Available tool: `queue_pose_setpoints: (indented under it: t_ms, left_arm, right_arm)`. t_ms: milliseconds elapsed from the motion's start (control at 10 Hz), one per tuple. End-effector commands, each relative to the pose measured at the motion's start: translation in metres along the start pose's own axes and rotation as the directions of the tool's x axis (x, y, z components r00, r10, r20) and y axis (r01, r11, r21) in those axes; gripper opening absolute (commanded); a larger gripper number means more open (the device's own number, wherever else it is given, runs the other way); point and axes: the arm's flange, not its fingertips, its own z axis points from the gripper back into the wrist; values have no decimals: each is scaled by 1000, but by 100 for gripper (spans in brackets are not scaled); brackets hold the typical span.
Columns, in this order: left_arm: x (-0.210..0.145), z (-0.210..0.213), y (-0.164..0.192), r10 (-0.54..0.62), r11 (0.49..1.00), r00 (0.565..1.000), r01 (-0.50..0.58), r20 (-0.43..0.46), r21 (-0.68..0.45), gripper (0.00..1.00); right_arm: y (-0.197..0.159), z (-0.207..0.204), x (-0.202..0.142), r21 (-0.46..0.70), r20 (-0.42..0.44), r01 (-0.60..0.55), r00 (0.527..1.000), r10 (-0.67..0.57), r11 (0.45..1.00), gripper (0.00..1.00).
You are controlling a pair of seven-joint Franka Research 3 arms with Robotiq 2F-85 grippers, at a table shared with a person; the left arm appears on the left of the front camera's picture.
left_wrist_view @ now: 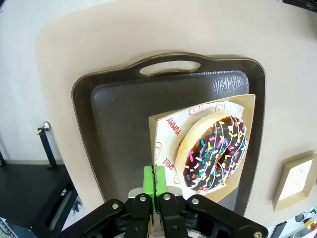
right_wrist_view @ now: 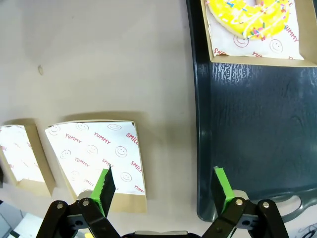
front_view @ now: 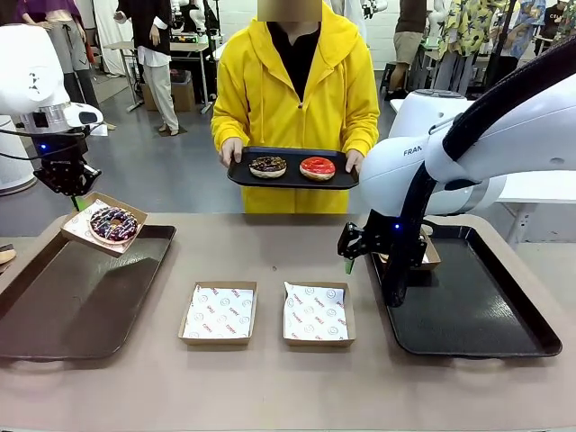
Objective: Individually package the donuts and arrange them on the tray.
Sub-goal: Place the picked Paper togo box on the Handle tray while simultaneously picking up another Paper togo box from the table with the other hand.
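— Donuts first: where is the one you carry?
— My left gripper (left_wrist_view: 154, 174) is pinched together on one edge of a paper-lined box (left_wrist_view: 247, 106), and the sprinkled chocolate donut (left_wrist_view: 213, 153) lies inside it. The box hangs tilted over the left tray (front_view: 72, 306), near its twelve o'clock edge. My right gripper (right_wrist_view: 163, 181) has its fingers wide apart and holds nothing. It is above the table, with an empty box (right_wrist_view: 94, 153) at its nine o'clock and the right tray (right_wrist_view: 247, 124) at its three o'clock. The yellow donut (right_wrist_view: 247, 15) sits boxed on that tray, at about its eleven o'clock.
— What can go wrong from here?
— I think the thin rim can bend or slip in my pinch, because I hold only one edge and the donut weighs on the far side. With this tilt the donut can slide out before the box is down. If one corner lands first, the box can tip over.
— Any writing?
— The liner paper says "YUMMY" and "SMILE" in red, between small smiling faces. On my right arm (front_view: 423, 157) I read "FRAN"; the rest is hidden.
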Motion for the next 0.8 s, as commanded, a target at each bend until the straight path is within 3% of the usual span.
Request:
queue_pose_setpoints:
  t_ms: [0,200,500,700]
  left_arm:
    - [-1,4,0,-1,1000,1000,1,-8,9,1]
    - [0,0,0,0,1000,1000,0,0,0,1]
    - [-32,14,-10,-10,999,995,15,98,-45,1]
    - [-46,3,-18,18,998,996,-13,86,-63,1]
  right_arm:
    - [-2,1,0,-4,5,-16,1000,16,1000,100]
    - [7,-3,-11,-20,44,-39,998,40,999,100]
    - [20,-4,-60,-48,121,-63,990,68,997,100]
    - [30,-22,-80,-82,123,-91,987,100,993,100]
